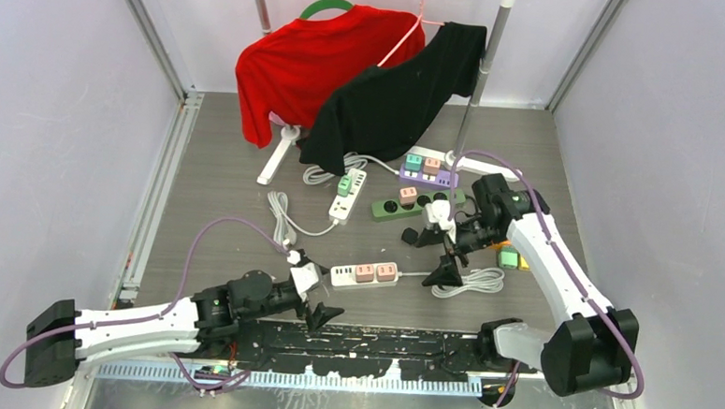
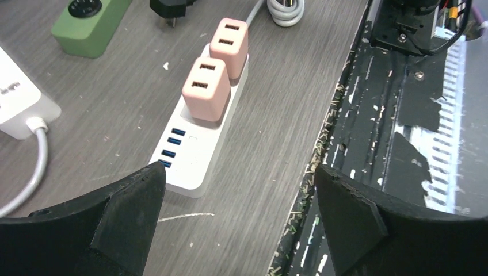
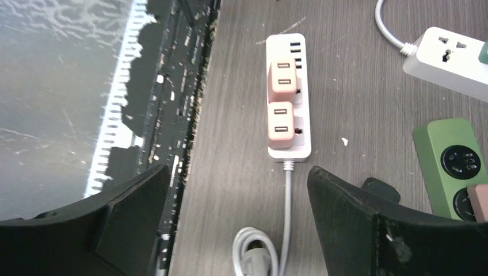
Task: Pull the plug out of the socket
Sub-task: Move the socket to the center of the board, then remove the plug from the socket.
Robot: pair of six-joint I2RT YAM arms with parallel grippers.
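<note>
The grey wood-grain surface [image 1: 228,197] carries everything. A red shirt [image 1: 300,65] and a black shirt [image 1: 392,103] hang well beyond both sets of fingers. The left fingers [image 1: 310,289] are spread wide and hold nothing. The right fingers [image 1: 436,255] are spread wide too, and empty.

Between the two sets a white power strip [image 2: 193,158] lies flat, touched by neither. Its USB end is just ahead of the left fingers and its cable end points toward the right fingers. A green power strip [image 3: 454,161] lies beside the right fingers. A coiled grey cable [image 3: 253,253] lies below their gap.

Two plugs sit in the white strip. The nearer pink plug [image 2: 206,89] is ahead of the left fingers, and the farther pink plug [image 2: 230,39] is just beyond it.
</note>
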